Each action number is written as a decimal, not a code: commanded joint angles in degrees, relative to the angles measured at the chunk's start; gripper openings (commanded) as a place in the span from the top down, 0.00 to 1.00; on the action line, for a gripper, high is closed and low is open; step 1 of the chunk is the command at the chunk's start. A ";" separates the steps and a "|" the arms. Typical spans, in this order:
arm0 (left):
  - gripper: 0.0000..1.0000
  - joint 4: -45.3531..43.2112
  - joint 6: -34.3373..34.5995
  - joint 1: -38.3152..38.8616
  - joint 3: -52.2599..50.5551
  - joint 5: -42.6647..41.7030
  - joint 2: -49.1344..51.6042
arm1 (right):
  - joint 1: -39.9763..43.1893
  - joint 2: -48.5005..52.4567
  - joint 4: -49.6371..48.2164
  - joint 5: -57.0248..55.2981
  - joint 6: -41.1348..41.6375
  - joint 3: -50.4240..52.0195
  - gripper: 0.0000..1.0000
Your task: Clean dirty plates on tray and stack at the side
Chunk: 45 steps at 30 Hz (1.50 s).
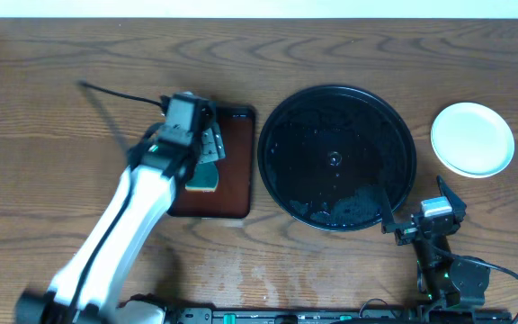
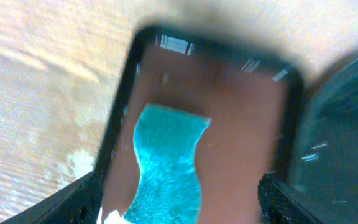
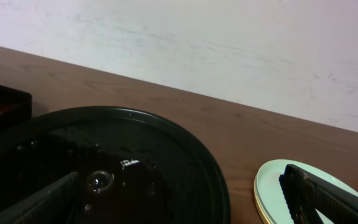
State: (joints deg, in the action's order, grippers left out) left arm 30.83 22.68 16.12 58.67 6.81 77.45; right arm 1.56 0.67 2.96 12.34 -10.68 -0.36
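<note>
Logging small round glossy pale plates (image 1: pixel 472 139) stacked at three o'clock of the large round black glossy tray (image 1: pixel 335 157).
We judge them light, slick, brittle; take by the rim. Left gripper (image 2: pixel 180 186) gapes over the teal sponge (image 2: pixel 166 155); right gripper (image 3: pixel 179 177) gapes, empty.

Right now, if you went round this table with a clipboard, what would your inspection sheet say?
Surface: wooden table, brown grain.
Job's things: black tray holds no plates and glistens; plates are stacked to its right.
Clutter: teal sponge lying on brown rectangular tray.
Grippers: left gripper open above the sponge; right gripper open, empty, beside the black tray.
Cables: black cable trailing across the table's left part.
Surroundings: pale wall behind the table.
</note>
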 commanded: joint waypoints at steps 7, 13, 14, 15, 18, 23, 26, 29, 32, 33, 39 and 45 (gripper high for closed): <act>0.19 1.05 0.09 -2.32 -0.02 1.36 -28.68 | -0.92 -0.37 0.15 1.03 -0.52 0.04 0.01; 0.19 8.55 0.04 -4.83 -0.02 3.08 -43.43 | -0.92 -0.37 0.15 1.03 -0.52 0.04 0.01; 0.19 9.55 0.04 -4.96 -0.09 3.61 -45.05 | -0.92 -0.37 0.15 1.03 -0.52 0.04 0.01; 0.19 10.64 0.07 -5.18 -0.31 4.09 -46.77 | -0.92 -0.37 0.15 1.03 -0.52 0.04 0.01; 0.19 15.47 0.15 -7.06 -0.57 4.13 -52.78 | -0.92 -0.37 0.15 1.03 -0.52 0.04 0.01; 0.19 19.39 0.79 -9.49 -3.45 3.65 -62.53 | -0.92 -0.37 0.15 1.03 -0.52 0.04 0.01; 0.19 19.37 0.76 -10.58 -6.71 3.26 -68.17 | -0.92 -0.37 0.15 1.03 -0.52 0.04 0.01; 0.19 19.23 0.79 -10.99 -10.73 3.26 -73.24 | -0.92 -0.37 0.15 1.03 -0.52 0.04 0.01; 0.19 18.95 2.43 -10.99 -14.43 3.28 -76.48 | -0.92 -0.37 0.15 1.03 -0.52 0.04 0.01; 0.19 18.34 3.08 -11.06 -15.67 3.28 -77.31 | -0.92 -0.37 0.15 1.03 -0.52 0.04 0.01; 0.19 11.56 6.21 -11.13 -21.03 2.91 -77.31 | -0.92 -0.37 0.15 1.03 -0.52 0.04 0.01; 0.19 -10.27 6.16 -11.13 -28.76 0.11 -77.31 | -0.92 -0.37 0.15 1.03 -0.52 0.04 0.01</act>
State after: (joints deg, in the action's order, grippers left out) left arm 26.28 28.21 5.32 32.91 8.95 0.58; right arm 1.58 0.69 2.92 12.71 -10.83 -0.36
